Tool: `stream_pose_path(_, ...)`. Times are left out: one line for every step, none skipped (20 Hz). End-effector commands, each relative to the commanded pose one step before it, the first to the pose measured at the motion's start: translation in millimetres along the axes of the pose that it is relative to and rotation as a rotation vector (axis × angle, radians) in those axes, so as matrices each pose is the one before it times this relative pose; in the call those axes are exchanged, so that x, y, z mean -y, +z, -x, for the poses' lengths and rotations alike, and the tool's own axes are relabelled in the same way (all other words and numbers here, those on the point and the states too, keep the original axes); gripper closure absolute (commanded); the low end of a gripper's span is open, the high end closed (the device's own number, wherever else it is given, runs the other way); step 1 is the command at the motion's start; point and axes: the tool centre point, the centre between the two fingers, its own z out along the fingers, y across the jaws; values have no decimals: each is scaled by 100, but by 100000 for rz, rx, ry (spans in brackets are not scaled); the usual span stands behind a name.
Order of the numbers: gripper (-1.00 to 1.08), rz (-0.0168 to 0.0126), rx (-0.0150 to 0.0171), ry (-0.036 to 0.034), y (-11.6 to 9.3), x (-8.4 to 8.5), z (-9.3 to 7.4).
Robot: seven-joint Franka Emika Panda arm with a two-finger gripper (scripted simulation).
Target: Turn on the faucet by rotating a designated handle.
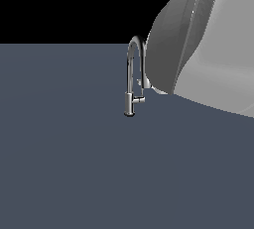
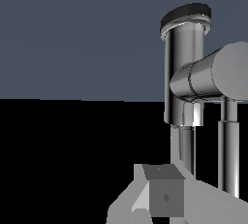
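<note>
We see the faucet [image 2: 183, 72] close up, its round base dark-capped, and the handle [image 2: 213, 75] jutting out sideways as a thick chrome stub. Part of our gripper [image 2: 164, 196] shows near it, grey and blocky.

A flat slate-blue floor [image 1: 59, 163] (matte, unmarked) under a black backdrop [image 1: 64, 5].
</note>
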Motion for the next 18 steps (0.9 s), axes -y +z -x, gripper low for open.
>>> stream_pose_path(108,-1274,1299,1004,15,117,-534)
stream_pose_path(108,-324,339,283,5,24,-160)
stream_pose_path(108,-249,259,218,8,20,-123)
stream_pose_path(108,-173,180,153,10,17,-88)
stream_pose_path(108,-100,103,90,12,13,-54)
stream_pose_path(108,0,0,0,34,12,2)
stream_pose_path(108,0,0,0,-16,3,-17)
stream_pose_path(108,72,-83,-47,12,5,21)
stream_pose_path(108,0,0,0,-22,-2,-12)
stream_pose_path(108,0,0,0,0,0,0)
stream_pose_path(108,0,0,0,0,0,0)
stream_pose_path(108,0,0,0,0,0,0)
stream_pose_path(108,0,0,0,1,-6,3)
stream_pose_path(108,0,0,0,1,-15,4)
stream_pose_path(108,0,0,0,1,-18,5)
stream_pose_path(108,0,0,0,1,-21,6)
stream_pose_path(108,0,0,0,1,-25,6)
stream_pose_path(108,0,0,0,1,-28,7)
